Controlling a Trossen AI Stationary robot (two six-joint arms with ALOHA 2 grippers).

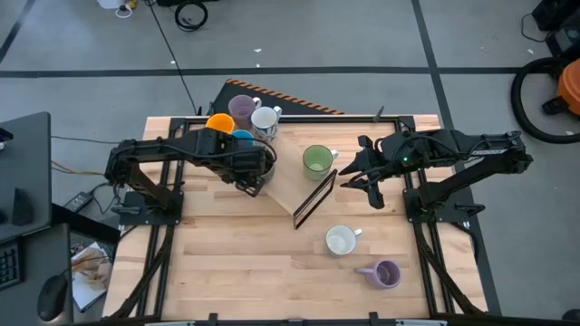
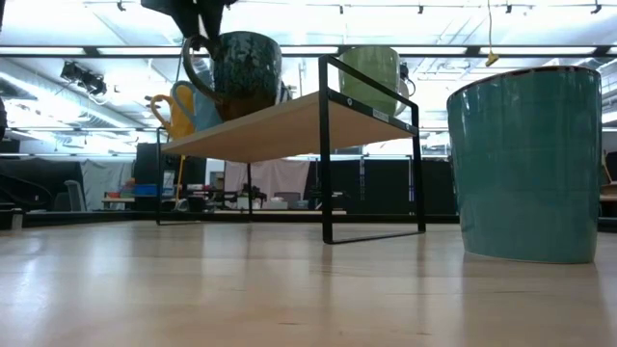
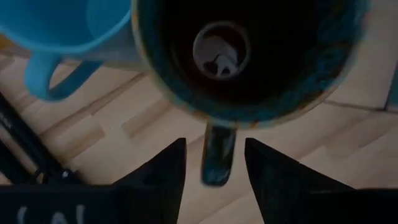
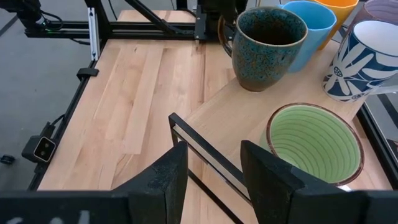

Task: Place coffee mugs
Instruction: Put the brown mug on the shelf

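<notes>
- Five mugs stood on the raised wooden shelf (image 1: 288,186): an orange mug (image 1: 218,122), a light blue mug (image 1: 241,138), a lavender mug (image 1: 242,108), a white patterned mug (image 1: 265,119) and a green mug (image 1: 317,160); the dark brown mug (image 4: 268,46) stood there too, beside the blue one.
- Two more waited on the tabletop (image 1: 227,263): a white mug (image 1: 341,240) and a second lavender mug (image 1: 385,273) standing upright, well apart from the shelf.
- Glazed ceramic of this kind is judged stiff, fairly heavy for its size, slick and liable to chip, so the handle or the rim wall looks the safest place to take hold.
- The left gripper (image 3: 214,165) hung over the dark brown mug, its jaws spread a little to either side of the mug's handle (image 3: 217,152); whether the pads touched it could not be told, though a gap showed on both sides.
- The right gripper (image 4: 211,171) hovered near the shelf's black frame edge beside the green mug, jaws parted and holding nothing.
- The second lavender mug would probably allow a rim grasp.
</notes>
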